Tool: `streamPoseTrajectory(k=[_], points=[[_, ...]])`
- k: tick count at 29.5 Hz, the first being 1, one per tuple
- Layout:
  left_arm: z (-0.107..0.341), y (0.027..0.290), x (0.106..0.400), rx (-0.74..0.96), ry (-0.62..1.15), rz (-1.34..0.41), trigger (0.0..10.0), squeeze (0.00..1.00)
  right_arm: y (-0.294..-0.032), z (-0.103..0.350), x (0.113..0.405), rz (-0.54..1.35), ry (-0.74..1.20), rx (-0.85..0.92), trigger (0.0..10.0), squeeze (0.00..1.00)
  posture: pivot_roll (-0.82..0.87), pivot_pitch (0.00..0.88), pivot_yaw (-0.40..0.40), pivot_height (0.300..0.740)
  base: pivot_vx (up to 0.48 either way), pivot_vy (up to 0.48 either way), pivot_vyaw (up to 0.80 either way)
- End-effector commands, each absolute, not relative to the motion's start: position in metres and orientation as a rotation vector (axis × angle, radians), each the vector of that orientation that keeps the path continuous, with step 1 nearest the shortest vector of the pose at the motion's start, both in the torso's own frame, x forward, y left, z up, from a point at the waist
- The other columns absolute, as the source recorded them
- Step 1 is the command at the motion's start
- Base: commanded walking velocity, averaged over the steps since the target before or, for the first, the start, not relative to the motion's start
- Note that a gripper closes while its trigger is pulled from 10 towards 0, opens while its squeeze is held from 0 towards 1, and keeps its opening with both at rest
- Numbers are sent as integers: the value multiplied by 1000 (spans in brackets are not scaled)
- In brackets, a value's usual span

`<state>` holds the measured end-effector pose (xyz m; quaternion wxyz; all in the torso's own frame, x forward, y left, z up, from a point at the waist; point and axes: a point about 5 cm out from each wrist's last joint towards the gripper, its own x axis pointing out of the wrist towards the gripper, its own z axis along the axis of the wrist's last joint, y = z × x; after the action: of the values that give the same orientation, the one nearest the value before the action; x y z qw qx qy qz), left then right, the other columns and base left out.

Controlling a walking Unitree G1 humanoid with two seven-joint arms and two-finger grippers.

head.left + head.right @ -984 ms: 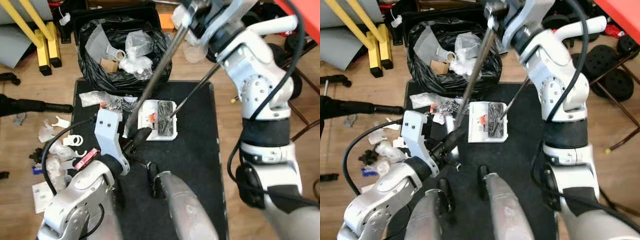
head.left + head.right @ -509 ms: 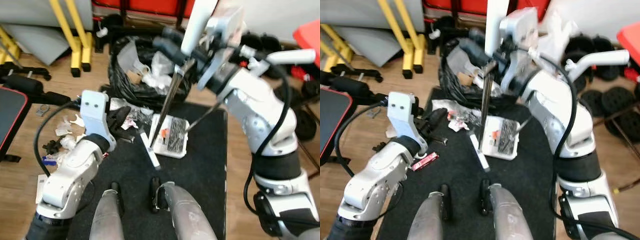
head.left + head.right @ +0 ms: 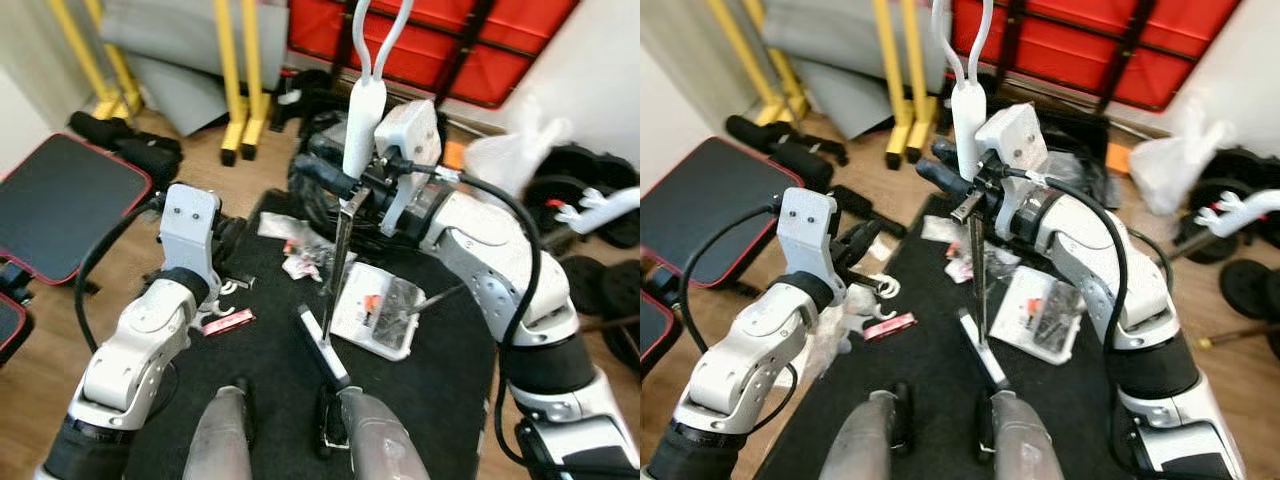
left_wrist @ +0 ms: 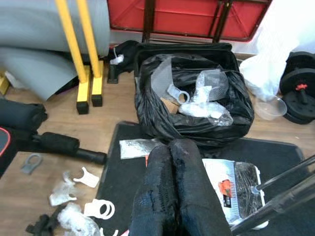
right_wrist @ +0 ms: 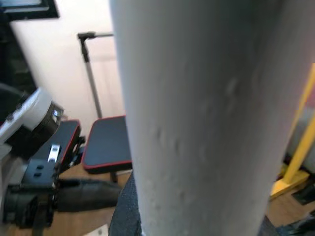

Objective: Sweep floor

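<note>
Right tool [image 3: 345, 185] clamps the broom [image 3: 338, 262] upright, head on the black mat [image 3: 450, 380]. Left tool [image 4: 172, 196] closed, empty. Drag scraps [image 3: 300, 262] low toward the bag [image 4: 192, 105]; keep pole steady.

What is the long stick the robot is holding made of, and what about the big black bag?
The broom pole looks like shiny grey metal, since it glints; its white handle seems plastic. The black bag looks like thin, glossy plastic because it crinkles and shines.

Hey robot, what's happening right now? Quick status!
Right gripper clamps broom handle. Left gripper shut, empty. Dustpan on black mat; scraps on floor.
</note>
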<state>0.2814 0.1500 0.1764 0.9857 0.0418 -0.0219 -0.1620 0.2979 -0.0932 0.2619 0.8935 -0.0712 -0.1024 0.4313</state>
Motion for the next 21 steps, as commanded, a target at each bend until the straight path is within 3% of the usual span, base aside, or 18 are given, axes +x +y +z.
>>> streamPoseTrajectory(k=[1,21], points=[[170,143,281,79,-29,-395,10000,0,-94,260,291,932,-216,-188,10000,0,-115,115,-134,740,0,0,800],[154,128,297,22,-26,-405,10000,0,-100,253,270,1155,-213,-115,10000,0,-123,16,-135,740,0,0,800]])
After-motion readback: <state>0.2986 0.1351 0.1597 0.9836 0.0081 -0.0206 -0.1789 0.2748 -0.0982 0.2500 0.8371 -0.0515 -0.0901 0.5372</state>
